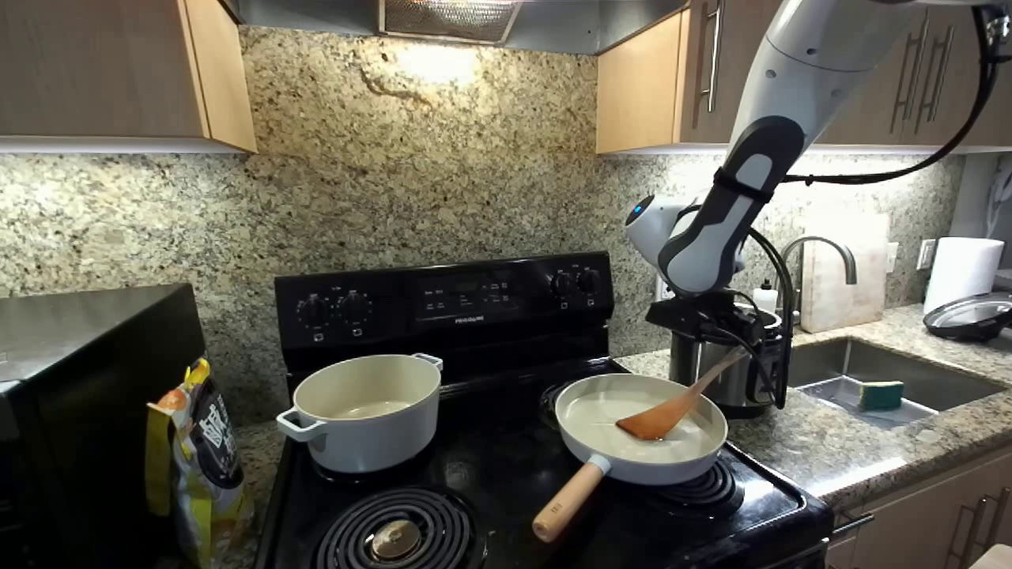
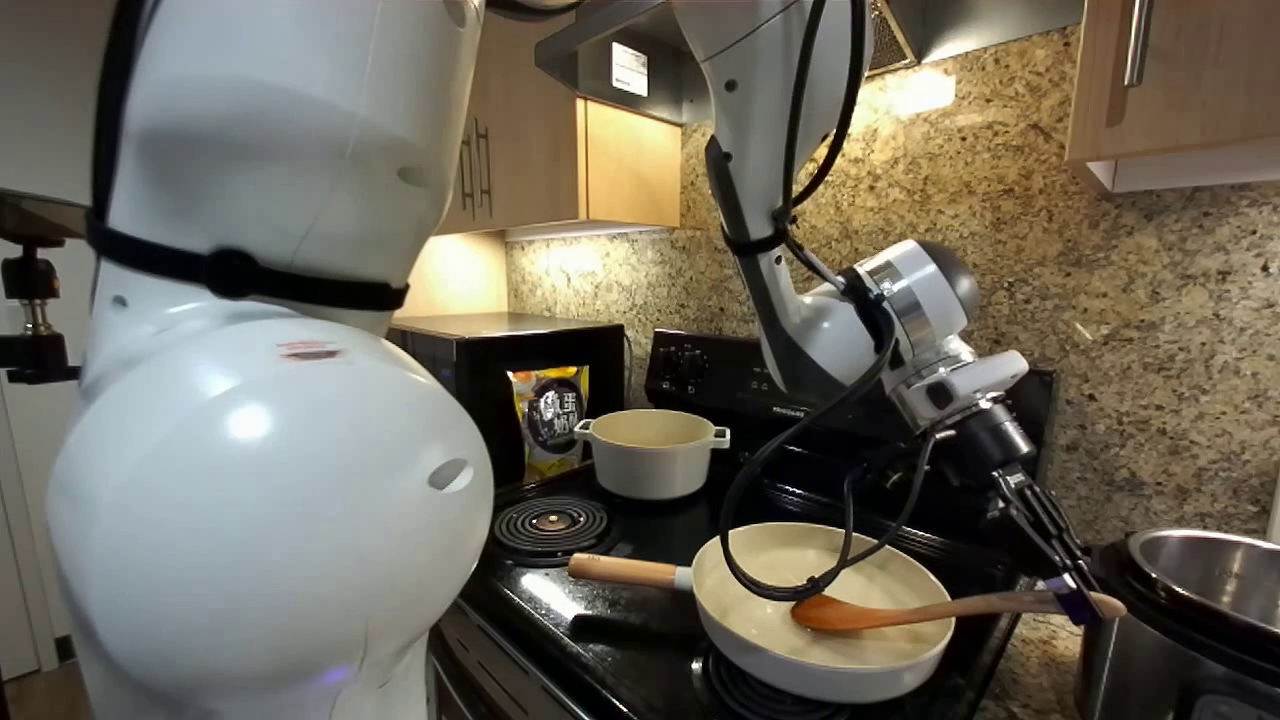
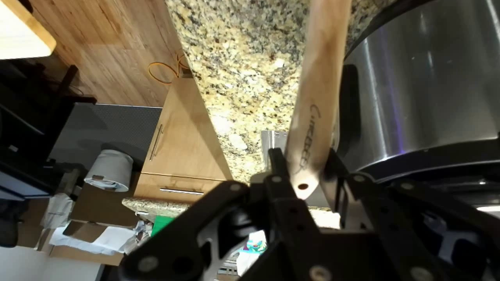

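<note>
Speckled granite (image 1: 427,197) backs a black stove (image 1: 494,450) and a stone counter (image 1: 822,431). On the counter stands a steel-sided cooker (image 3: 433,93); on the stove sit a deep two-handled pot (image 1: 379,441) and, closer to the cooker, a cream-lined frying pan (image 1: 664,472). Near the cooker, the gripper (image 3: 306,160) is clamped around the handle end of a wooden spatula (image 2: 960,606), which slants down with its blade (image 1: 655,420) inside the pan.

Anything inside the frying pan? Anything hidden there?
Inside the frying pan: the blade end of a wooden spatula, gripped at its handle by the pincer. The pan's floor directly under the blade is covered.
</note>
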